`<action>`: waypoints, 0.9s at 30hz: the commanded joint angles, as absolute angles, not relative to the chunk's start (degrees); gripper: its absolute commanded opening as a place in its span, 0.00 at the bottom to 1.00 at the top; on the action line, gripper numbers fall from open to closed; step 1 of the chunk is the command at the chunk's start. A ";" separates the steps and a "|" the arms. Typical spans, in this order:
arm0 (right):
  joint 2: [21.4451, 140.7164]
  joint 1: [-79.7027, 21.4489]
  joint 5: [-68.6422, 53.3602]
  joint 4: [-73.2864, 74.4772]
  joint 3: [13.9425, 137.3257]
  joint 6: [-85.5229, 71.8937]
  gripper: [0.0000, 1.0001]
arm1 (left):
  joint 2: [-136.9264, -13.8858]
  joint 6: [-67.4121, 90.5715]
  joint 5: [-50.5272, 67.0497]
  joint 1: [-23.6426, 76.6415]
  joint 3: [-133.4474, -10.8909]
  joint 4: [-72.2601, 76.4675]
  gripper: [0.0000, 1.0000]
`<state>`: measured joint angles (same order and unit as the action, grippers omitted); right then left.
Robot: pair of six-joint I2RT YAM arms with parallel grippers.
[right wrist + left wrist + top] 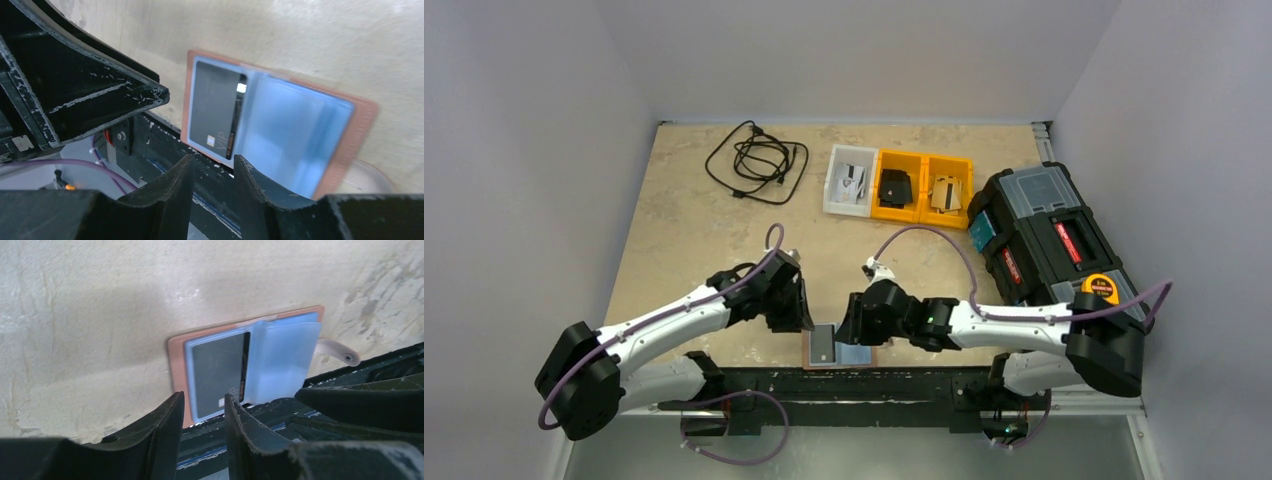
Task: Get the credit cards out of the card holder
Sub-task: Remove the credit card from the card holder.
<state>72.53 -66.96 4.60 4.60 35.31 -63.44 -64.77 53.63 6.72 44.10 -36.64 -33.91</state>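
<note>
Left gripper [204,405]: from my seat its two fingers are parted by a narrow gap with nothing between them. It hangs low over the near edge of the table [694,230], just left of the wallet.

Cable [757,160]: black, loosely coiled, far back on the left and well apart from the action.

Card holder [176,370]: reddish-brown, lying open and flat at the near edge of the table, close to the two grippers. Neither one is touching it as far as I can see. In the left wrist view its near edge reaches over the black rail. A pale tab [340,352] with a snap sticks out on its right side.

Grey card [217,370]: in the left half of the holder, inside the blue lining, dark face up.

Light blue area: over the right half. Honestly I can't tell whether there's a card there or just lining, or where one would end and the other start.

Right gripper [212,165]: same deal, fingers a little apart and holding nothing, low over the right half of the holder.

White tray [849,180]: at the back, touching the yellow trays [921,187] on its right, small items in each.

Toolbox [1049,240]: black, along the right edge, with a yellow tape measure [1101,288] sitting on its near end.
</note>
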 commanded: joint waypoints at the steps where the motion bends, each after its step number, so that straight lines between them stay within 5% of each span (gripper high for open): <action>1: 76.98 -68.00 0.38 -4.17 39.45 -64.40 0.33 | -61.71 55.01 4.51 43.77 -34.66 -33.70 0.32; 11: 83.22 -67.90 -2.49 -9.34 36.91 -66.52 0.30 | -61.01 55.03 6.97 43.82 -32.54 -30.71 0.15; 27: 89.23 -66.63 -2.52 -12.35 32.98 -66.80 0.33 | -64.87 54.43 9.93 43.97 -30.94 -26.33 0.13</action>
